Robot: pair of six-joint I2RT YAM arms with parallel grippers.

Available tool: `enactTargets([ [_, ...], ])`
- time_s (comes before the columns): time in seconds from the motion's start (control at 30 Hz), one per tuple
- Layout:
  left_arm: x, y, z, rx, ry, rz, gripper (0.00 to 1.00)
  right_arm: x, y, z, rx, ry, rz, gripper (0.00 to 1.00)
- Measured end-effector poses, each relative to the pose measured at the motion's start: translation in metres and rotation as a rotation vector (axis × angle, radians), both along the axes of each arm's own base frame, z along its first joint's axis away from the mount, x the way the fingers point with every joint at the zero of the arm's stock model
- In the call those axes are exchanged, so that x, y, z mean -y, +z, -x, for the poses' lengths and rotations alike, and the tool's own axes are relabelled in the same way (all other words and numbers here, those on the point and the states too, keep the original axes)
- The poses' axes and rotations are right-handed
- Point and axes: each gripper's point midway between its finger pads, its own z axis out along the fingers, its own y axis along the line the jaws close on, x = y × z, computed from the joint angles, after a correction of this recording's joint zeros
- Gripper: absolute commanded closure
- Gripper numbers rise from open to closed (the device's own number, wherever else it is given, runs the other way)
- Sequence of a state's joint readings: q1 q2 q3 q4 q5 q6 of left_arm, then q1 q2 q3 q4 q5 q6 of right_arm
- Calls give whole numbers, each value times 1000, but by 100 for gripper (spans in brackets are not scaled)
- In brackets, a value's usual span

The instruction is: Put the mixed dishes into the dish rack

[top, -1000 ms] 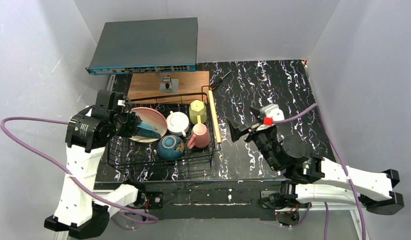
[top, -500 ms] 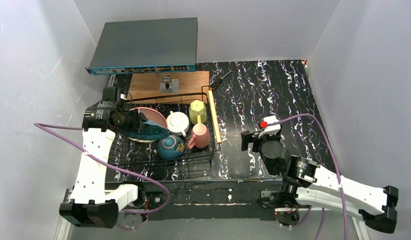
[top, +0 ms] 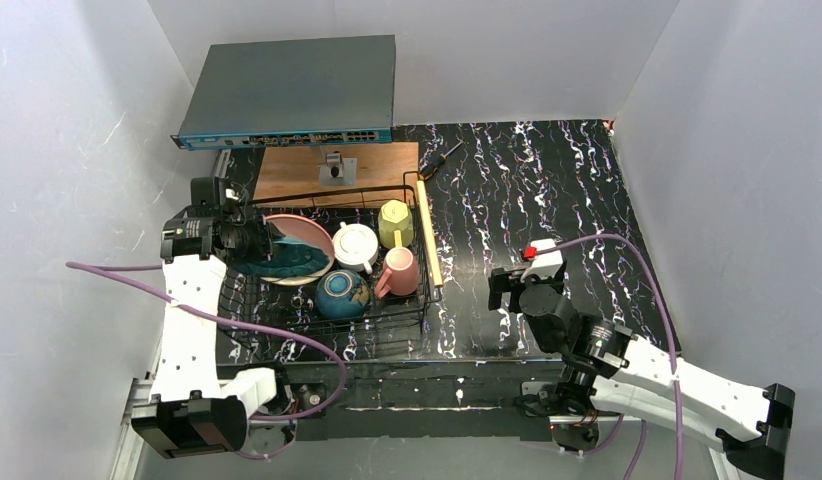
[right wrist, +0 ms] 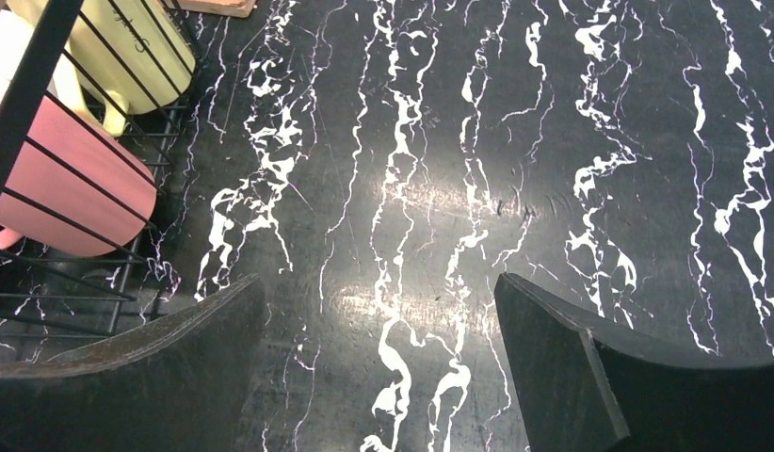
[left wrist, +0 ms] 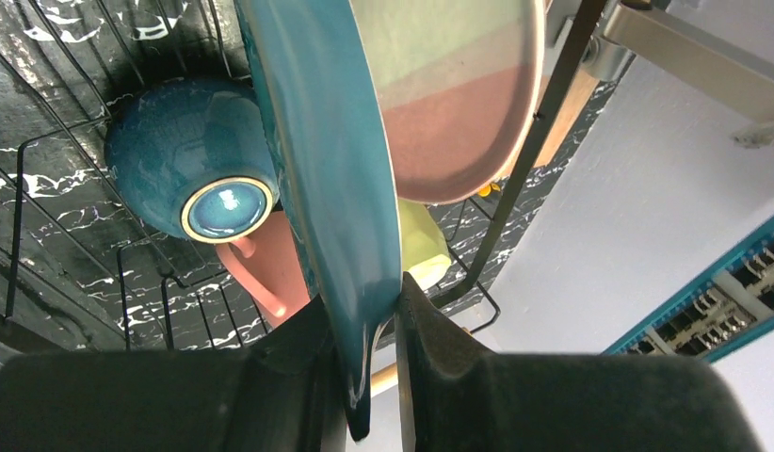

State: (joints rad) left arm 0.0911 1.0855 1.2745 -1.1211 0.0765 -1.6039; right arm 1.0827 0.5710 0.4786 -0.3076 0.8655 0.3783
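Filling one rack [top: 287, 322], two plates [top: 293, 263], two mugs [top: 400, 271], one cup [top: 354, 245], one bowl [top: 340, 293]

Enclosure: plain pale grey-white wall panels [top: 77, 130] on the left, back and right, evenly lit, with soft shadow in the corners

Work surface: glossy black table top with white marble-like veining [top: 547, 180]; a pale patch of glare [right wrist: 430, 202] lies on it in the right wrist view

Rear left, partly overhanging the table's back edge: flat rectangular dark grey metal box with a teal front strip of ports [top: 292, 85]

Just in front of it: flat brown wooden board [top: 377, 160] carrying a small grey metal bracket [top: 337, 168]; a small black object [top: 442, 157] lies at the board's right corner
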Motion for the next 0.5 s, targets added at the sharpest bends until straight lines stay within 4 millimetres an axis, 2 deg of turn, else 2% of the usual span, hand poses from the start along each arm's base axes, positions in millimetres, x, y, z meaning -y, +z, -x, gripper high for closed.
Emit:
enactTargets([
  [0.23, -5, -20, -3, -20, 13, 9, 100, 7, 9, 2, 18, -14, -60, 2],
  [0.5, -10, -30, -12, 9, 9, -9, 100, 9, 10, 1, 25, -18, -76, 2],
])
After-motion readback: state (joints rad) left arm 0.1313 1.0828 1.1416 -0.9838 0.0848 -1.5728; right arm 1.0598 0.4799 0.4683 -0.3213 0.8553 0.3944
